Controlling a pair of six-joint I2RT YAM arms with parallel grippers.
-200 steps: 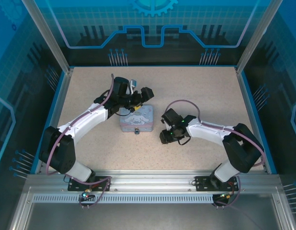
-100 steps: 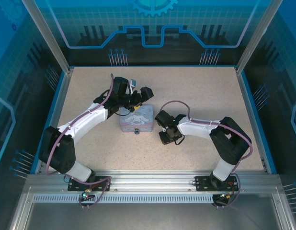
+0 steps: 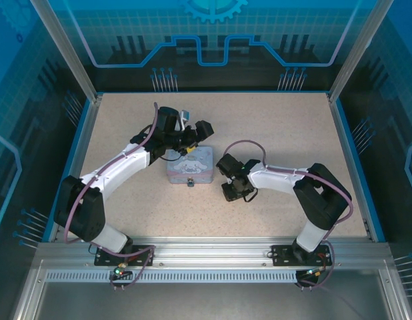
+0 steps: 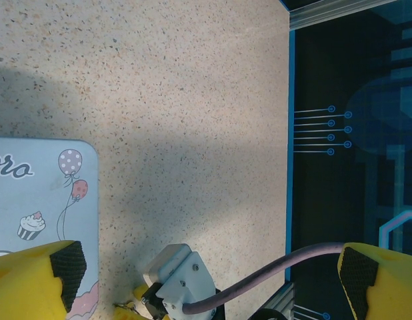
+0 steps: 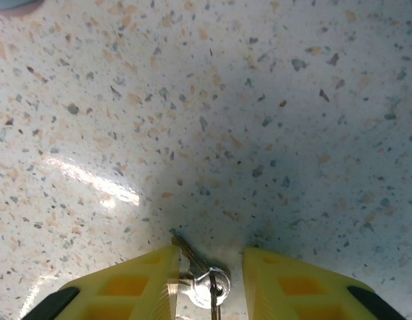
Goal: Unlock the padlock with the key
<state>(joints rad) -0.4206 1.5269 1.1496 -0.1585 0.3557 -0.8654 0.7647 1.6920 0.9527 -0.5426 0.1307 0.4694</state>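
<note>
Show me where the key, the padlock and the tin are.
key (image 5: 207,285), right wrist view, its round head
padlock (image 3: 191,182), top view, its body
tin (image 3: 201,160), top view, its lid

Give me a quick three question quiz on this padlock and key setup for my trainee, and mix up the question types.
1. True or false: the left gripper is open wide.
2. Seen from above, at which edge of the tin does the padlock sit?
3. The key lies: A on the tin; B on the table between the right gripper's fingers; C in the padlock.
Key: 1 true. 2 The near edge, toward the arm bases. 3 B.
</note>
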